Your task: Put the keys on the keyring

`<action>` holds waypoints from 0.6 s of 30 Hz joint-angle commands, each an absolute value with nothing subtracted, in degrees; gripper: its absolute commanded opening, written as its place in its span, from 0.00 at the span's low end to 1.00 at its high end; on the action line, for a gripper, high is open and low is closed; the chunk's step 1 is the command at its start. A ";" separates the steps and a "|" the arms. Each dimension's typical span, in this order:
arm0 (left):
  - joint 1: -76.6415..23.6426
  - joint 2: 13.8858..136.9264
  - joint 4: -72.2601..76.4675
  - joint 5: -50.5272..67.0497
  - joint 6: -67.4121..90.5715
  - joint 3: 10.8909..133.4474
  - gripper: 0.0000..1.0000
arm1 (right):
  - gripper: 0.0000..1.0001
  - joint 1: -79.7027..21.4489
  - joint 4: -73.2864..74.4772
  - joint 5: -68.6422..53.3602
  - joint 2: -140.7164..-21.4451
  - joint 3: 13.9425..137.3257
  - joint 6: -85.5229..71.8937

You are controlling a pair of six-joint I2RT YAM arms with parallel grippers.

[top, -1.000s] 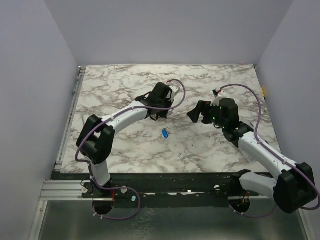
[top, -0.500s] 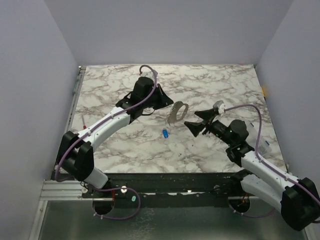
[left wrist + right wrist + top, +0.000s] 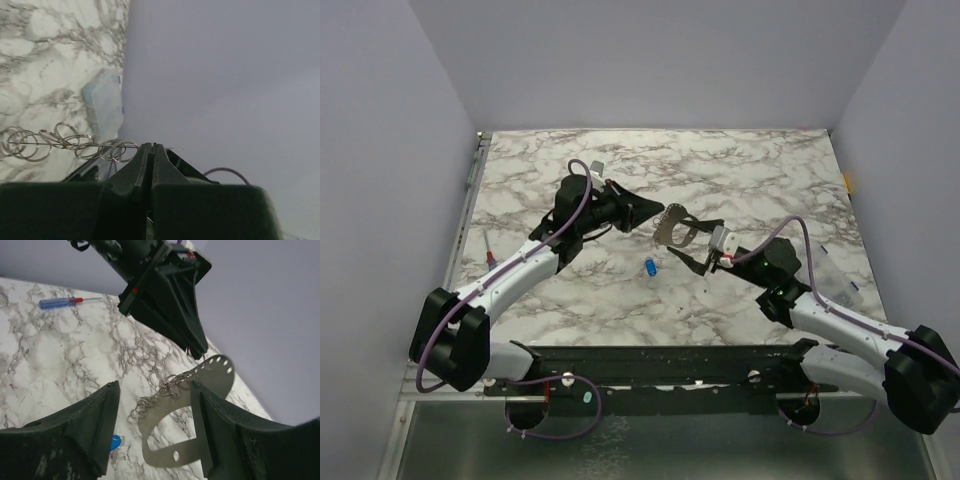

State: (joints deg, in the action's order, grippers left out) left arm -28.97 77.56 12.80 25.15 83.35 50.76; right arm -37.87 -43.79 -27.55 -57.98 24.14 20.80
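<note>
Soft, even light fills every view, and it is a little dim. Only faint shadows lie on the tabletop (image 3: 770, 180). In both wrist views the closest dark parts look blurry.

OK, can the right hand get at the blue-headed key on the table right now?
Probably yes. The blue-headed key lies uncovered on bare marble near the right hand. Only the keyring, pinched in the left hand, hangs between its open jaws and would need clearing first.

Shiny metal, matt plastic
The bench (image 3: 760, 170) was smooth veined marble, the keyring (image 3: 167, 385) flat grey metal with bright wire rings, the left claw (image 3: 151, 146) matt black plastic
</note>
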 commanded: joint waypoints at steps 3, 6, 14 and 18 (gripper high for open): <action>-27.82 73.77 19.37 34.40 93.99 50.84 0.00 | 0.53 -38.36 -48.84 -30.09 -62.58 27.33 33.85; -27.77 73.45 19.39 36.20 94.79 50.07 0.00 | 0.49 -38.41 -49.60 -30.33 -63.37 27.95 35.50; -27.60 73.48 19.16 38.97 96.25 48.32 0.00 | 0.45 -38.55 -44.83 -33.77 -60.96 30.52 36.56; -27.60 73.58 19.07 39.81 96.63 47.88 0.00 | 0.43 -38.70 -43.81 -33.93 -61.76 30.79 38.07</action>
State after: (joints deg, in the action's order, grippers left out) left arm -27.92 74.35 17.74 36.91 93.95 48.51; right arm -38.22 -45.98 -31.81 -61.58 29.39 35.68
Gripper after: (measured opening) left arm 0.017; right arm 0.444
